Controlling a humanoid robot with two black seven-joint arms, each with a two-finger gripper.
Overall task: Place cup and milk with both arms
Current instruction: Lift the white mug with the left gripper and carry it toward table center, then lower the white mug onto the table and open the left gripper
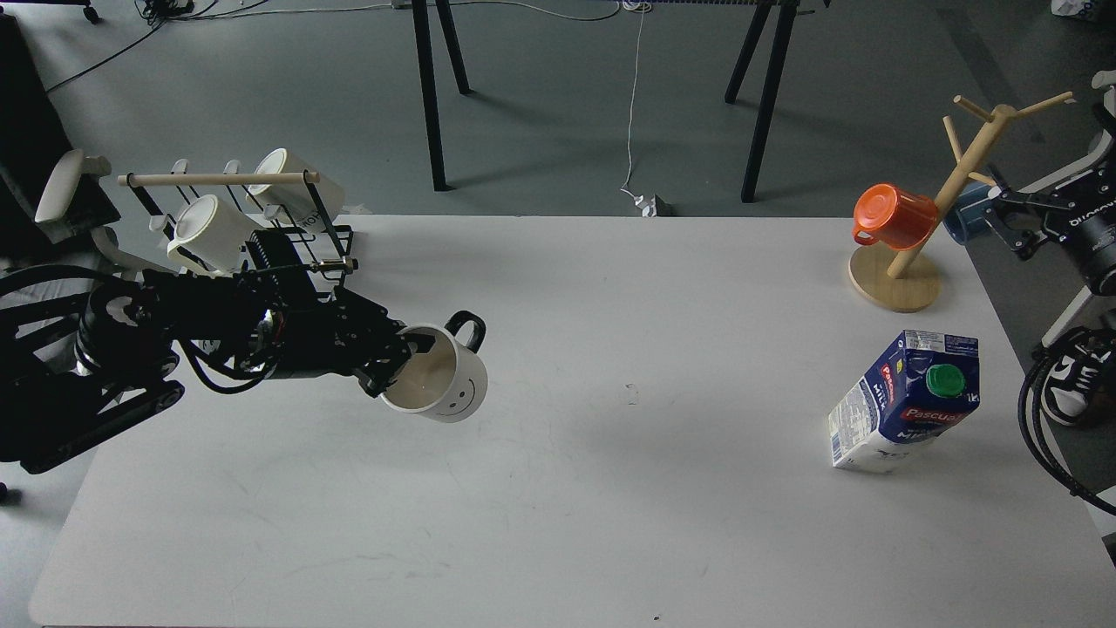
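Observation:
The cup (pixel 445 379), white with a black handle and a smiley face, hangs tilted above the table's left middle. My left gripper (pixel 403 359) is shut on its rim, one finger inside the mouth. The milk (pixel 907 401), a blue-and-white Pascual carton with a green cap, stands on the white table (pixel 575 523) at the right. My right gripper (pixel 994 218) is off the table's right edge, to the right of the wooden mug tree, well above and beyond the carton; its fingers look spread and empty.
A black wire rack (pixel 301 249) with two cream mugs (pixel 209 231) stands at the back left, partly behind my left arm. A wooden mug tree (pixel 924 253) holding an orange cup (pixel 894 216) stands at the back right. An office chair is off the left edge.

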